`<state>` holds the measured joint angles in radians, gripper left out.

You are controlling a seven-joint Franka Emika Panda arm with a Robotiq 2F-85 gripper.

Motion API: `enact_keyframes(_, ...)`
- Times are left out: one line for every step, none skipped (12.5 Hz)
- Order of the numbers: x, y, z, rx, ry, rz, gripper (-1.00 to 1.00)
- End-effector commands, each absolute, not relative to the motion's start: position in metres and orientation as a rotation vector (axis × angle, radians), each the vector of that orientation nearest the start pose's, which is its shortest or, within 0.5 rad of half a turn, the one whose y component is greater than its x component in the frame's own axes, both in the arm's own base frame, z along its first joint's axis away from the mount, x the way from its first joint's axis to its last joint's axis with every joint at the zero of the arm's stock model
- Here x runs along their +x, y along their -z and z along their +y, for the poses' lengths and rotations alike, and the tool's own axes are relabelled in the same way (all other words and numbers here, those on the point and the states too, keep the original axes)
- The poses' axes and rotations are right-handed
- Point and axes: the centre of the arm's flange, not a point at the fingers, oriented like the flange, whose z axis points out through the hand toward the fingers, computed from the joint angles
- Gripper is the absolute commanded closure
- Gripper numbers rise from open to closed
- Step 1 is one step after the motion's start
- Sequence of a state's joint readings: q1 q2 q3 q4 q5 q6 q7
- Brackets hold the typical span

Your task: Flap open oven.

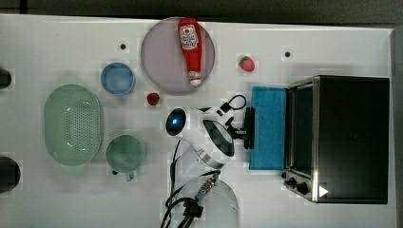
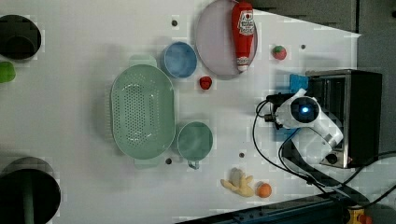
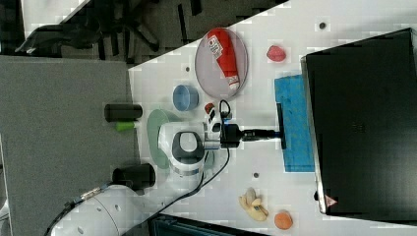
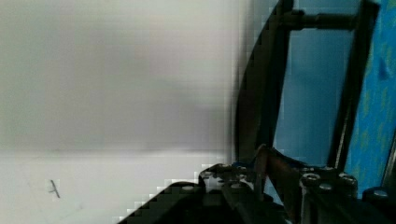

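The oven [image 1: 351, 137] sits at the right end of the white bench [image 1: 57, 47] in the top view, black top up, knobs [image 1: 297, 183] at the near corner of its silver front. Its blue glass door [image 1: 268, 128] lies folded down flat on the bench, reaching out to the top view's left, with the black bar handle [image 1: 249, 127] along its free edge. The gripper [image 1: 244, 130] meets that handle from the top view's left, and its fingers [image 4: 261, 170] are clenched on the bar; the wrist view has the handle running just beyond them over blue glass.

Farther to the top view's left, a ketchup bottle [image 1: 190, 50] lies on a grey plate [image 1: 161, 66] at the far side, a blue bowl [image 1: 118, 78] beside the plate, then a green colander [image 1: 72, 124] and a green cup [image 1: 125, 153]. A strawberry [image 1: 246, 63] rests near the door's far corner, a second strawberry [image 1: 152, 98] near the plate.
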<state>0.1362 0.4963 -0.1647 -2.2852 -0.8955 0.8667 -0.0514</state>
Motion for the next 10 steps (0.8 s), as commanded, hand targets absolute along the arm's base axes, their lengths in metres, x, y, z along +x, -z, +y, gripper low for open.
enact_keyframes(0.513, -0.154, -0.018, 2.545, 0.009, -0.082, 0.65)
enact_keyframes(0.524, -0.174, -0.018, 2.579, -0.042, -0.181, 0.65)
enact_keyframes(0.534, -0.200, -0.019, 2.625, -0.082, -0.361, 0.65)
enact_keyframes(0.542, -0.231, -0.022, 2.667, -0.120, -0.558, 0.65)
enact_keyframes(0.549, -0.265, -0.025, 2.707, -0.158, -0.727, 0.65)
enact_keyframes(0.555, -0.301, -0.027, 2.743, -0.203, -0.889, 0.65)
enact_keyframes(0.559, -0.336, -0.031, 2.771, -0.231, -1.039, 0.65)
enact_keyframes(0.558, -0.369, -0.034, 2.792, -0.232, -1.176, 0.65)
enact_keyframes(0.554, -0.401, -0.037, 2.808, -0.203, -1.284, 0.65)
enact_keyframes(0.549, -0.433, -0.037, 2.822, -0.163, -1.352, 0.65)
